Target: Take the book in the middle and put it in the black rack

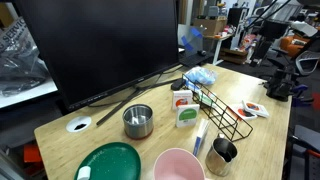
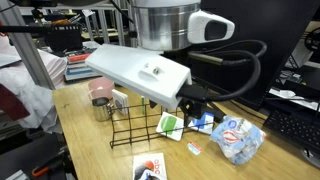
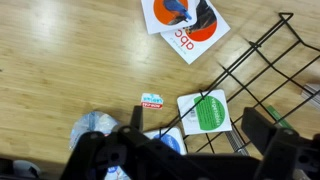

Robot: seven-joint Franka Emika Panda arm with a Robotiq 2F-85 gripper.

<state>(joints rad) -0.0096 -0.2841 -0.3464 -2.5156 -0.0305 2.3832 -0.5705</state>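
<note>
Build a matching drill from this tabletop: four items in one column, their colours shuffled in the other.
Items:
1. plate
2. bowl
3. wire rack
4. cup

Colours:
A. black
B. silver metal
C. green
D. pink

Pairs: 1-C, 2-D, 3-A, 4-B

Only the red letters "abc" on the white booklet point(image 3: 185, 25) were legible: pale print on the green patch of the book point(image 3: 205, 112) and a small sticker point(image 3: 152, 100) were too blurred.
</note>
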